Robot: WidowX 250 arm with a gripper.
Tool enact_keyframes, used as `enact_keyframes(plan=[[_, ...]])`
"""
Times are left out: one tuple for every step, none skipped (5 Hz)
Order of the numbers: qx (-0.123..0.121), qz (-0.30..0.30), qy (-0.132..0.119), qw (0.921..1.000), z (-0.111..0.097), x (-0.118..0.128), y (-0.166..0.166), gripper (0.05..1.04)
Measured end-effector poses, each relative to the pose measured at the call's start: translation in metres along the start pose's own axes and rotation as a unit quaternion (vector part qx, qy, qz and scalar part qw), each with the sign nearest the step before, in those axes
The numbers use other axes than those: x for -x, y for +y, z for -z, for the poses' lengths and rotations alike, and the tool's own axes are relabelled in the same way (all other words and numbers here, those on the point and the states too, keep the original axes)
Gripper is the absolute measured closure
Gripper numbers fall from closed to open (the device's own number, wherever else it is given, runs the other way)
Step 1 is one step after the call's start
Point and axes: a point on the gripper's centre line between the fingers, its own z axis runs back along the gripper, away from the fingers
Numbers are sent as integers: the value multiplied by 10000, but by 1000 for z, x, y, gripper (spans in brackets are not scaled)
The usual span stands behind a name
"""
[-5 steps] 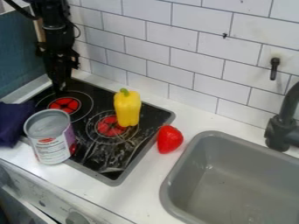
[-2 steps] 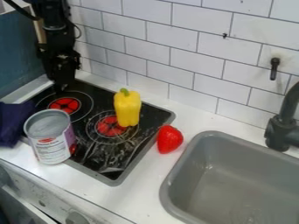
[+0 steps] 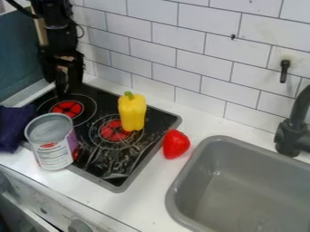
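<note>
we are seeing the claw (image 3: 65, 90) hanging over the stove (image 3: 104, 100); how wide it is standing, we cannot tell. the yellow pepper (image 3: 132, 117) is standing right of it, the can (image 3: 53, 147) nearer us.

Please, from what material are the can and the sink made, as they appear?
The can looks like metal with a printed label: its bare upper part is grey with a dull sheen. The sink seems matte grey plastic or composite; its even, soft-edged surface leaves this open.
</note>
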Motion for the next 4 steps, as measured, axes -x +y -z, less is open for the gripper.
enact_keyframes(plan=[[-343,-90,-74,9993,-27,23,2,81],[-703,-243,-70,9972,-57,69,-2,83],[-572,-165,-223,9980,-79,103,-22,83],[-154,418,-265,9987,-90,121,-67,83]])
